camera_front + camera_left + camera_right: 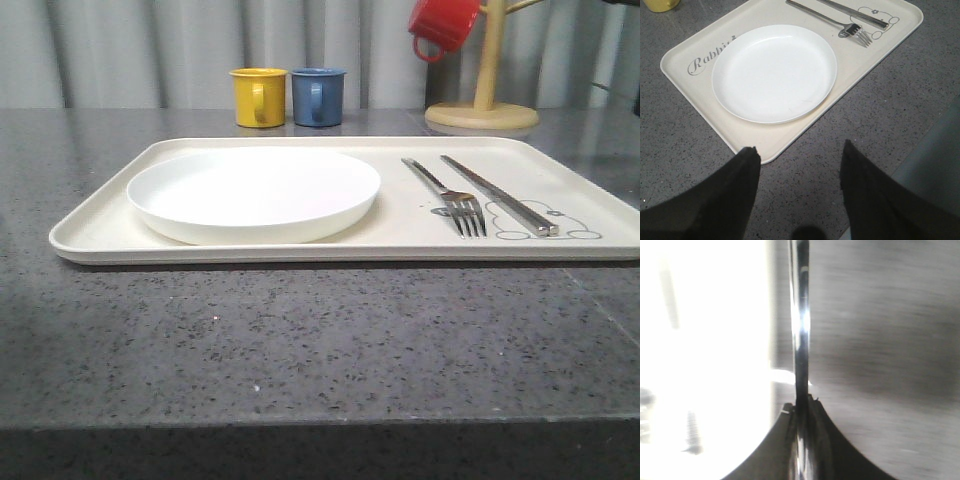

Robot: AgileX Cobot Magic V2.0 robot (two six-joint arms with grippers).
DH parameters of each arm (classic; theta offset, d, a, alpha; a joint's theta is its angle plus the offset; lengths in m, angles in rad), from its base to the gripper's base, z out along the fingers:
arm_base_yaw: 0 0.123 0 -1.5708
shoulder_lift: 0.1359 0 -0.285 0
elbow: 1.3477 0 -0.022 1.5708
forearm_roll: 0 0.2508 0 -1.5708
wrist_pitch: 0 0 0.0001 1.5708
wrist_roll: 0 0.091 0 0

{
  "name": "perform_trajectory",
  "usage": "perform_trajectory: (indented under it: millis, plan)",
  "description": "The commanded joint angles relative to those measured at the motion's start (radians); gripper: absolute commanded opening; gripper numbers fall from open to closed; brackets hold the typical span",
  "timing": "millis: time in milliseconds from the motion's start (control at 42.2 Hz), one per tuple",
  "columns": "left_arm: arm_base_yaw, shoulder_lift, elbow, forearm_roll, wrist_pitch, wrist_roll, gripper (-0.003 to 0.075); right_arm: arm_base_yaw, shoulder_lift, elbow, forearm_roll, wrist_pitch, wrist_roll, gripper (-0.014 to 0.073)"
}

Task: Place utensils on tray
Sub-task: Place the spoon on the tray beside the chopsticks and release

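The cream tray (100, 225) lies across the grey counter, and the left wrist view also takes in the tray (855, 65). On it rest the white plate (255, 190) (775, 72), a fork (445, 190) (840, 25) and a knife (500, 195) (855, 14) side by side over the rabbit drawing. My left gripper (799, 149) hovers open above the counter just off the tray's near corner, with nothing between its fingers. My right gripper (801, 407) is shut on a slim shiny steel utensil (800, 315), seen edge-on and blurred, its far end out of view.
Behind the tray stand a yellow mug (259, 97) and a blue mug (318, 96). A red mug (443, 25) hangs on a wooden mug tree (483, 110) at the back right. Bare speckled counter (300, 350) stretches in front of the tray.
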Motion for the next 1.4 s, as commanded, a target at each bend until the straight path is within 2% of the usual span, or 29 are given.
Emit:
perform_trajectory:
  millis: [0, 119, 237, 474, 545, 735, 877, 996, 1115, 1233, 1375]
  plan:
    - [-0.006, 0.004, -0.026, 0.0, -0.075, -0.013, 0.0368, 0.053, -0.038, -0.028, 0.058, 0.046, -0.004, -0.0067]
    - [-0.006, 0.004, -0.026, 0.0, -0.078, -0.013, 0.0368, 0.101, -0.011, -0.028, 0.059, -0.001, 0.049, -0.0066]
    - [-0.006, 0.004, -0.026, 0.0, -0.078, -0.013, 0.0368, 0.106, 0.029, -0.028, 0.059, -0.044, 0.091, -0.0066]
    - [-0.006, 0.004, -0.026, 0.0, -0.08, -0.013, 0.0368, 0.106, 0.082, -0.028, 0.051, -0.069, 0.095, -0.0054]
    - [-0.006, 0.004, -0.026, 0.0, -0.08, -0.013, 0.0368, 0.106, 0.087, -0.028, 0.051, -0.085, 0.095, -0.0012]
    - [-0.006, 0.004, -0.026, 0.0, -0.084, -0.013, 0.0368, 0.104, 0.101, -0.027, 0.045, -0.118, 0.096, 0.019]
    - [-0.006, 0.004, -0.026, 0.0, -0.084, -0.013, 0.0368, 0.104, 0.081, -0.027, 0.032, -0.151, 0.096, 0.0253]
    - [-0.006, 0.004, -0.026, 0.0, -0.084, -0.013, 0.0368, 0.106, 0.018, -0.027, 0.028, -0.168, 0.075, 0.0253]
    - [-0.006, 0.004, -0.026, 0.0, -0.084, -0.013, 0.0368, 0.119, -0.082, -0.022, 0.022, -0.175, -0.009, 0.0253]
    - [-0.006, 0.004, -0.026, 0.0, -0.095, -0.013, 0.0368, 0.191, -0.257, 0.061, -0.019, -0.182, -0.113, 0.0251]
    - [-0.006, 0.004, -0.026, 0.0, -0.11, -0.013, 0.0368, 0.243, -0.423, 0.196, -0.068, -0.182, -0.128, 0.0244]
